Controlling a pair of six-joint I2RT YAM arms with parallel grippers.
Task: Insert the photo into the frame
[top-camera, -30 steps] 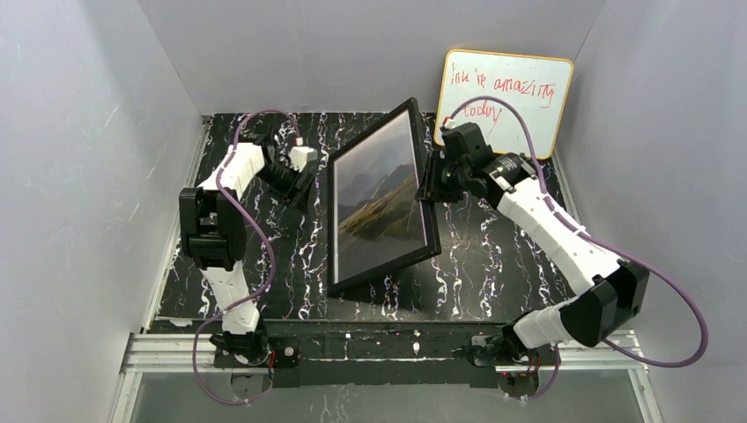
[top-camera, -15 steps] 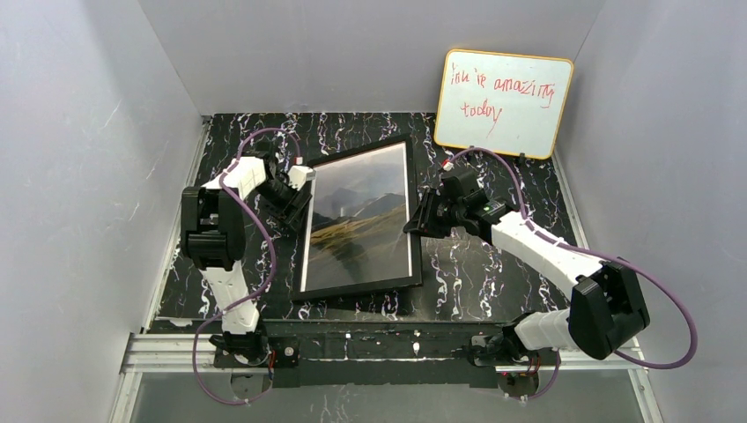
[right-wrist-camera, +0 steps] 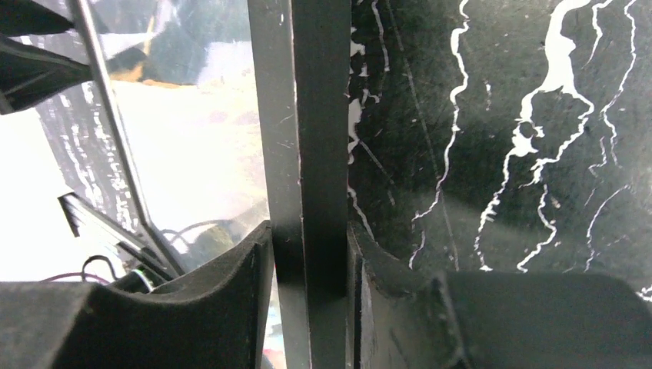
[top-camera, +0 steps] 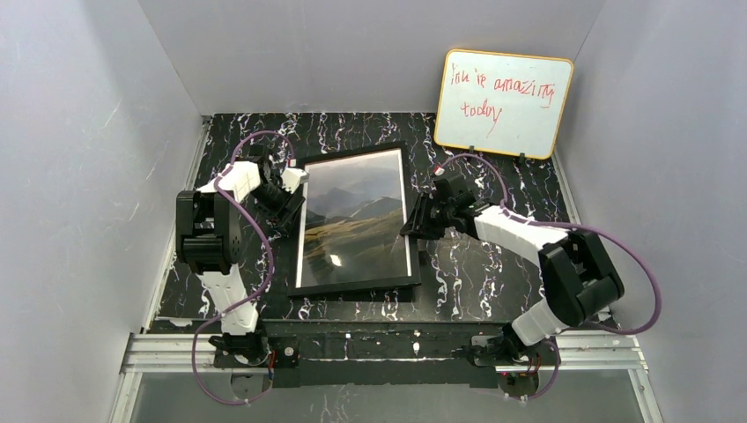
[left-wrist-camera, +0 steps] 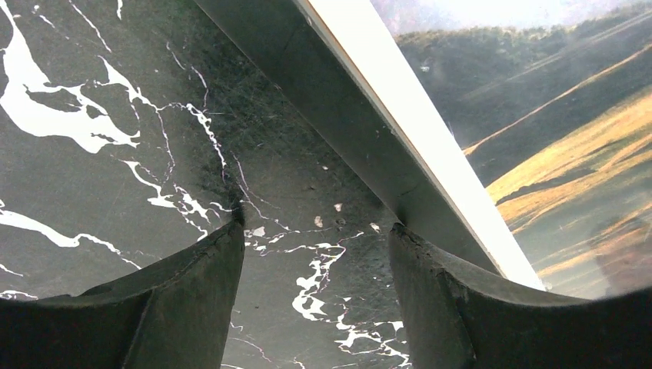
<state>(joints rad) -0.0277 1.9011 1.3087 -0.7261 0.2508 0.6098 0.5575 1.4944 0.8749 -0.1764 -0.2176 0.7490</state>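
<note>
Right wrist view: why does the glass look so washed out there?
Right wrist view: the black frame's clear glass pane reflects bright light at that low angle, bleaching the picture; top view: the glossy mountain-landscape photo shows plainly, with only a faint sheen.

White arm links [top-camera: 520, 233], black joints [top-camera: 198, 231], purple cables [top-camera: 269, 263]

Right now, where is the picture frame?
Top view: the frame lies mid-table between the left gripper and the right gripper, which pinches its right rail.

Lab test cell: plain grey walls [top-camera: 79, 132] box in black marbled table [top-camera: 493, 282]; robot arms [top-camera: 520, 233] bolted to aluminium rail [top-camera: 163, 352]; whiteboard [top-camera: 504, 101] propped behind.
</note>
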